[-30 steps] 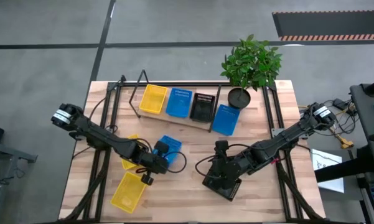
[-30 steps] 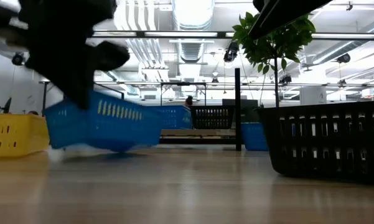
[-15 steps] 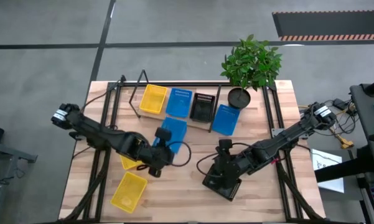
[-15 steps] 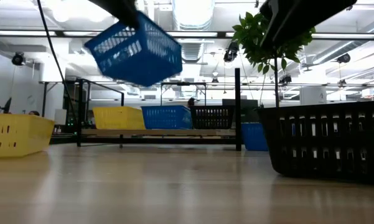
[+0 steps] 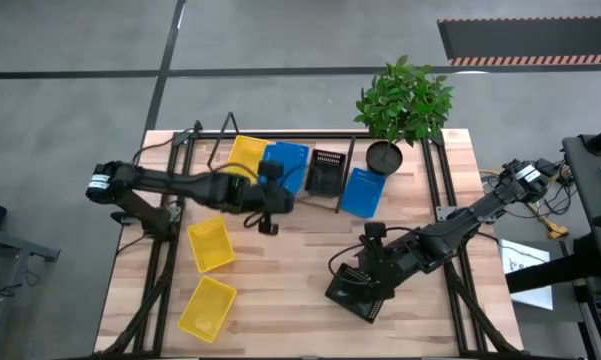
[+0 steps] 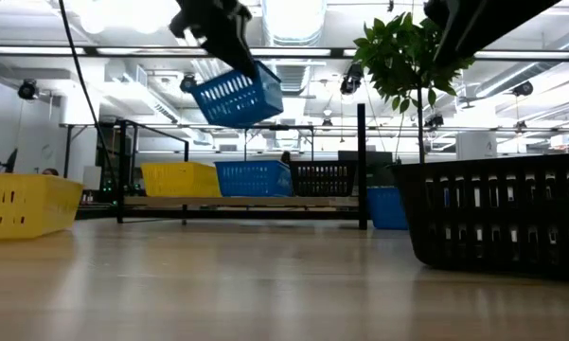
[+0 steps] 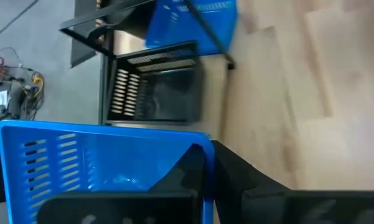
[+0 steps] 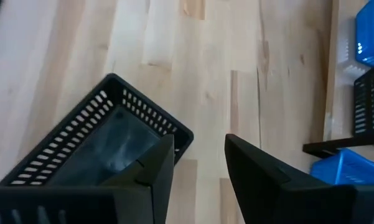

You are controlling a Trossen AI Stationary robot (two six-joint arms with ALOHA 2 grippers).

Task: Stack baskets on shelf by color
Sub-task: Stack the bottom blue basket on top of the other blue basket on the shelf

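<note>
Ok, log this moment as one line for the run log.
left hand: holding blue basket in air above shelf | right hand: open at black basket, near table edge | shelf: yellow, blue, black baskets

We note slotted plastic on the blue basket (image 7: 106,162) and black basket (image 8: 99,134), both faintly glossy. Table (image 8: 193,68): pale smooth wood planks. Shelf (image 6: 246,201) frame: thin black metal.

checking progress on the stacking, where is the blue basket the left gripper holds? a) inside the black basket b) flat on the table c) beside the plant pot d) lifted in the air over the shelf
d: the low view shows the blue basket held by the left gripper, tilted, well above the shelf and its baskets.
</note>
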